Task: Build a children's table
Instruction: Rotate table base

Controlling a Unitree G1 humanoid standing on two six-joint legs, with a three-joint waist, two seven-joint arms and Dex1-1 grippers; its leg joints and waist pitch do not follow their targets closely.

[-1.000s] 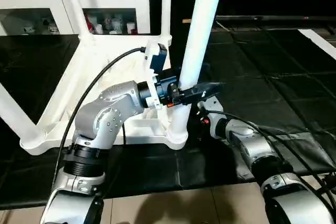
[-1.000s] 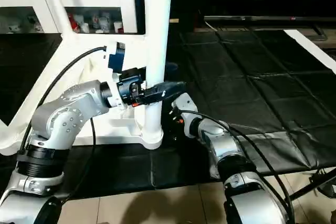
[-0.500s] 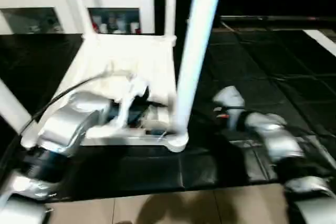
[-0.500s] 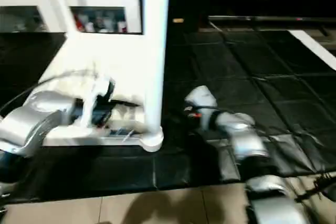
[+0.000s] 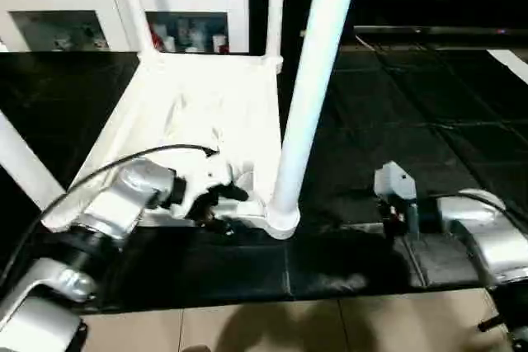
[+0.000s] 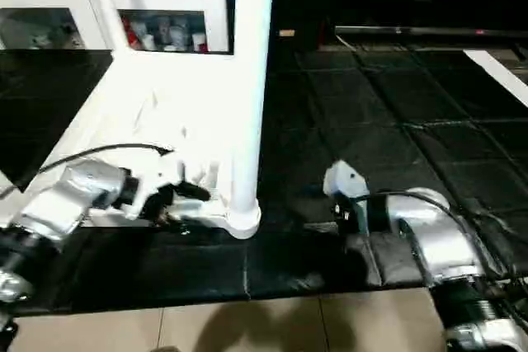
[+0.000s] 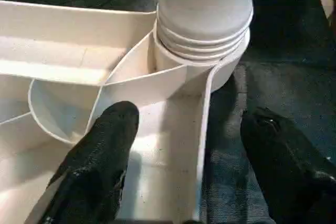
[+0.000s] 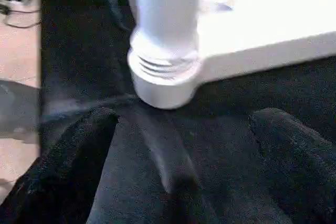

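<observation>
Left wrist view: the left tool (image 7: 184, 150), open and empty, straddles the table's (image 5: 198, 113) near-right corner rim, just below the upright leg (image 5: 309, 96). The right tool (image 8: 184, 182), wide and empty, sits farther right.

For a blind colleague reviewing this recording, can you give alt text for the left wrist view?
A white table leg stands in the round corner socket of the upturned white tabletop, threads showing at the joint. The left pincer hangs open before it, one black finger over the ribbed underside, the other over the black mat.
</observation>
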